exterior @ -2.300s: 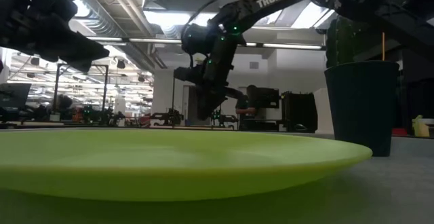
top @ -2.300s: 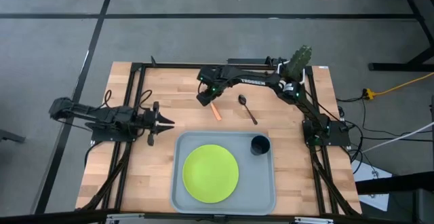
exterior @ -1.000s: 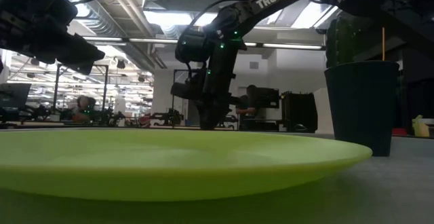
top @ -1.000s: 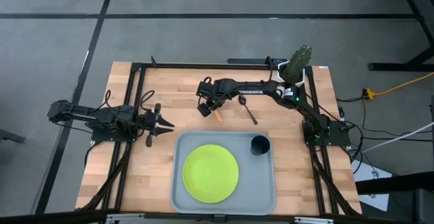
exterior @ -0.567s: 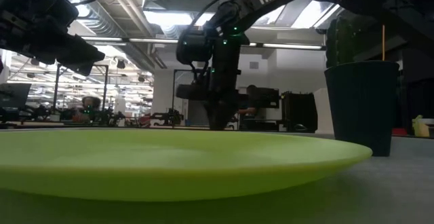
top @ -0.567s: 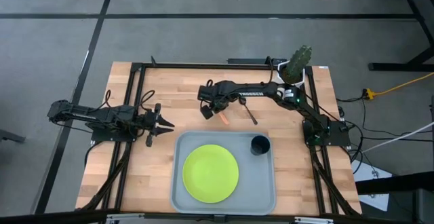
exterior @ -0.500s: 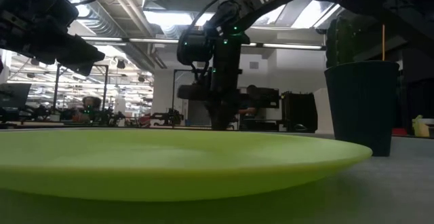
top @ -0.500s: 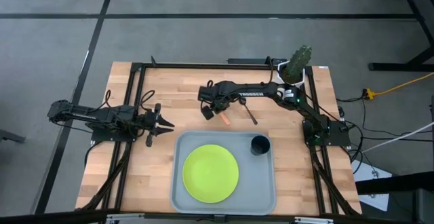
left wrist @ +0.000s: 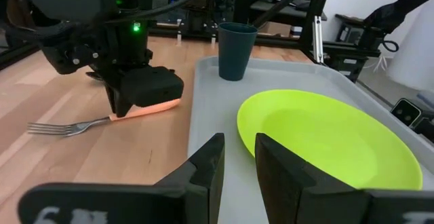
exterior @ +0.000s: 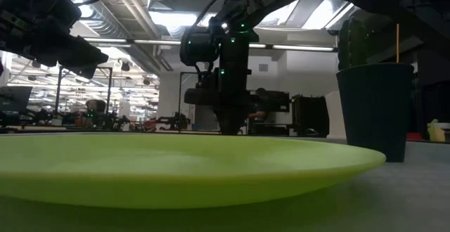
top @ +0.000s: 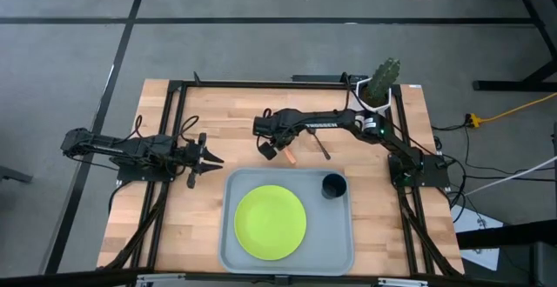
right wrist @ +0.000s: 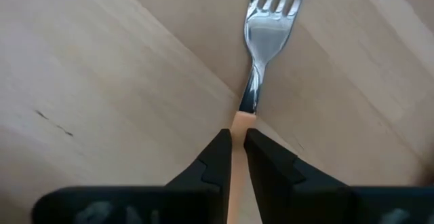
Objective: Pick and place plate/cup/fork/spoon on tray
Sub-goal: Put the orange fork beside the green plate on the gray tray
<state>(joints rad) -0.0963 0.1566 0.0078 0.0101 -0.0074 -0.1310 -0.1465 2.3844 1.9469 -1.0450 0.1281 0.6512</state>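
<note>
Right tool [right wrist: 237, 157] part open just over orange-handled fork with silver tines [right wrist: 271, 27] near handle top, probably for lift toward grey-blue rectangular tray [top: 344, 235]. Left tool [left wrist: 236, 157] spread, waiting beside tray.

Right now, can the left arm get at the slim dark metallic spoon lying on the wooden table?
Probably not easily: the right gripper, still part open at the orange-handled fork, and its arm lie between the left gripper and the spoon.
</note>
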